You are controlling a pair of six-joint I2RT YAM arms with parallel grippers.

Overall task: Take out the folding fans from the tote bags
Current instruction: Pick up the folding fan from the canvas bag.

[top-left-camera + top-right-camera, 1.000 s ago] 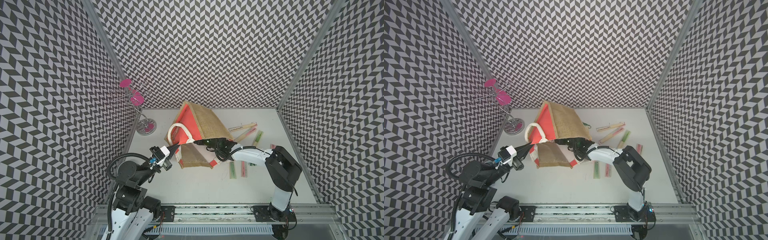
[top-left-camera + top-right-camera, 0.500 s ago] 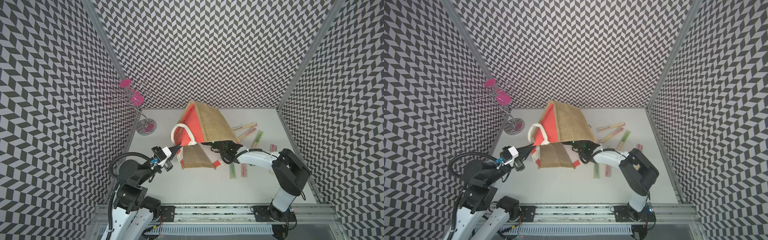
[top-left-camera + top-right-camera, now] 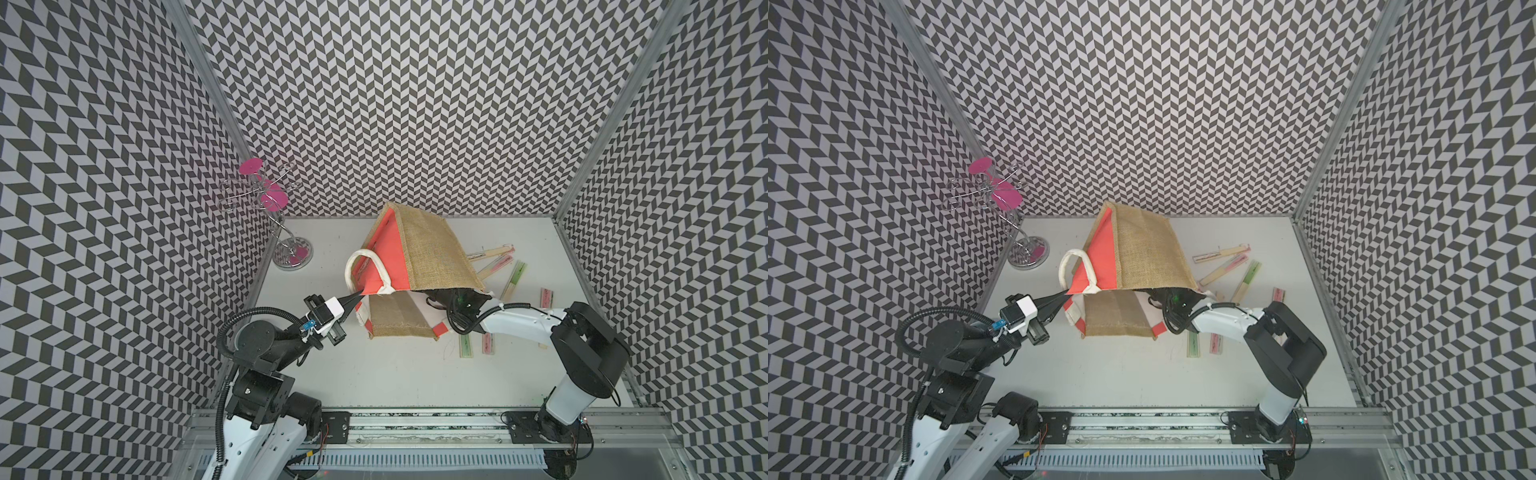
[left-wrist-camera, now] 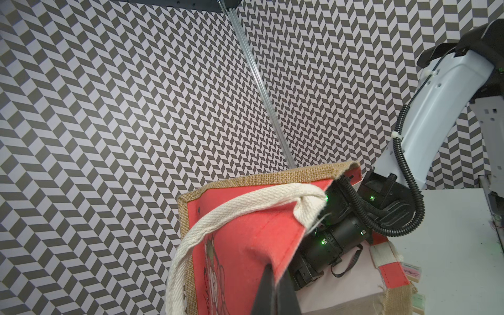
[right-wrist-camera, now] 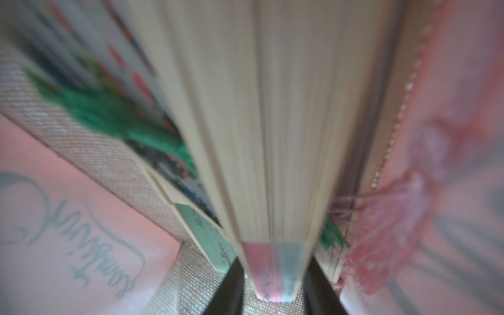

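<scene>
Pinching tote bag (image 3: pixel 432 249): left gripper (image 3: pixel 360 294), closed | wrist-only: right gripper (image 5: pixel 274 272) straddles fan (image 5: pixel 272 136), grip unclear

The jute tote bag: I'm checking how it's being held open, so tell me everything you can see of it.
The boxy tan jute tote bag lies on its side on the white table, mouth toward the arms. It has a red-orange panel, a white woven handle and pale lining. Its lower wall rests flat; the upper wall is lifted tent-like. The left end effector is shut on the red-orange rim corner by the handle, and the right end effector reaches inside the mouth.
</scene>
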